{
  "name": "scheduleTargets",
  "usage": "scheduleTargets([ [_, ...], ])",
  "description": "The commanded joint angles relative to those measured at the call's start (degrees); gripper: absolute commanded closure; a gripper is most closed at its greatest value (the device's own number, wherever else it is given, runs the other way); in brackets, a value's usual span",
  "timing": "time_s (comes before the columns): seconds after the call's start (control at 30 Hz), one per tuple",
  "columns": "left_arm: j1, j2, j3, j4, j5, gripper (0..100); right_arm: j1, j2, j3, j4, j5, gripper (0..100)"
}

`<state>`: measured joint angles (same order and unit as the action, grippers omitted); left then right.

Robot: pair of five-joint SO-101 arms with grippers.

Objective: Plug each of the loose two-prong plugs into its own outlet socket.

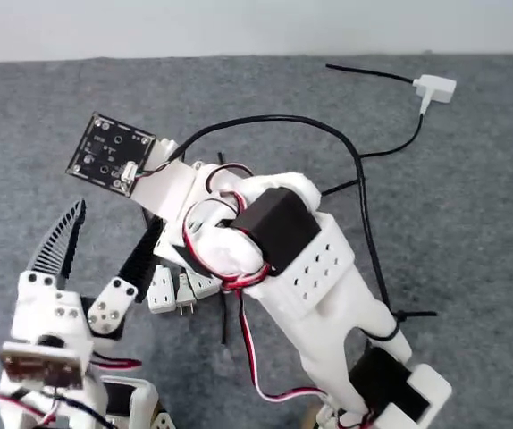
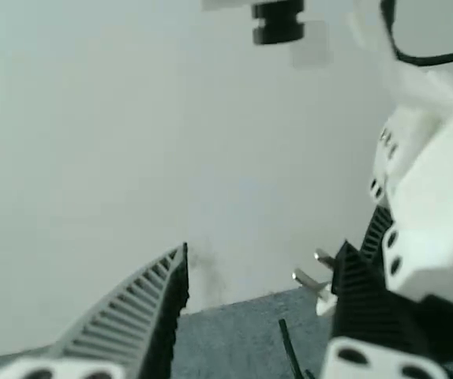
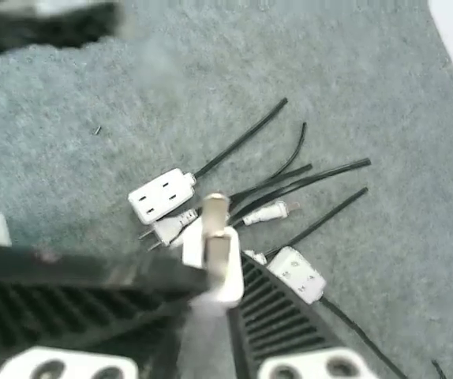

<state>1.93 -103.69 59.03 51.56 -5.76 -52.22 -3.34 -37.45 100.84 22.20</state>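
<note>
My right gripper (image 3: 215, 278) is shut on a white two-prong plug (image 3: 215, 237), held above the grey carpet with its prongs pointing away from the fingers. On the carpet beyond it lie a white outlet socket (image 3: 162, 195), a loose plug (image 3: 165, 229), a second loose plug (image 3: 271, 212) and another socket (image 3: 297, 273), all on black cords. In the high view this cluster (image 1: 178, 290) lies by the left arm's black finger (image 1: 140, 255). My left gripper (image 1: 118, 223) stands open and holds nothing. A plug's metal prongs (image 2: 309, 272) show beside one left finger (image 2: 361, 296).
The right arm's white body (image 1: 310, 268) covers the table's middle. A black cord (image 1: 364, 206) runs along its side toward a white plug block (image 1: 435, 88) at the far right. A pale wall (image 2: 132, 142) stands beyond the carpet.
</note>
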Motion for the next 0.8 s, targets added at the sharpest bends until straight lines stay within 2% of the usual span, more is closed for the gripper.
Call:
scheduleTargets([
  [0.0, -0.7, -0.53, 0.57, -1.14, -0.62, 70, -1.45, -2.68, -0.18, 2.24, 0.09, 99.0],
  [0.13, -2.81, -0.53, 2.07, -1.14, -0.53, 70, -1.8, -3.12, -0.18, 2.24, 0.09, 99.0],
  [0.77, -2.46, -0.53, 10.24, 0.62, -0.44, 70, -1.63, -7.78, -0.18, 2.24, 0.18, 99.0],
])
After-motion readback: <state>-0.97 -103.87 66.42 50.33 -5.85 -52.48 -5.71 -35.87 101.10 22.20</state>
